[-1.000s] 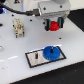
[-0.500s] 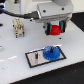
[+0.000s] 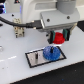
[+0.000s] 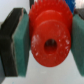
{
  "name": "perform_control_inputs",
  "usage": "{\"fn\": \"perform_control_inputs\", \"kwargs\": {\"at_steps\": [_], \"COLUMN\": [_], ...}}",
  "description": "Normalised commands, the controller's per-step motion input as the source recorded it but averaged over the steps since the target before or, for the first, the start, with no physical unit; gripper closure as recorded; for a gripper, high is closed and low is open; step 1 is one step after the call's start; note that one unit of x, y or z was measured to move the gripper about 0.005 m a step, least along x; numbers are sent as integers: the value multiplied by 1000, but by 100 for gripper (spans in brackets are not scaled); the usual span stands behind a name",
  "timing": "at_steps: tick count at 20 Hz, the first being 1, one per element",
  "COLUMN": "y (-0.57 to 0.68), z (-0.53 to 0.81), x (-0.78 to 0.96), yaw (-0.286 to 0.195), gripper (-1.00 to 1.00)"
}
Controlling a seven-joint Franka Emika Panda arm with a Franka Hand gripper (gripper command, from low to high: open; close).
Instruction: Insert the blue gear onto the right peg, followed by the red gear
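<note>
Red plastic is seen between the teal pads (image 4: 20,47) of the gripper (image 3: 59,38): the red gear (image 3: 59,37) is pinched there on both sides and is held in the air above the grey black-framed plate (image 3: 35,58). The blue gear (image 3: 50,52) is lying on this plate, at the exterior view's right part, just below the held gear.

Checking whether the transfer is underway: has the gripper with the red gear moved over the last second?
Yes. The gripper, shut on the red gear, moved toward the exterior view's right, nearer the blue gear on the plate.
</note>
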Motion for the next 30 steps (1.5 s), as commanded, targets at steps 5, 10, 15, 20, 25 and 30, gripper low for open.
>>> {"fn": "perform_control_inputs", "kwargs": {"at_steps": [5,10,15,20,25,30], "y": [-105,-91,-57,6,6,-90], "z": [-27,-125,-84,189,235,79], "x": [406,137,40,12,13,-6], "yaw": [0,0,0,0,0,0], "gripper": [100,100,100,100,100,100]}}
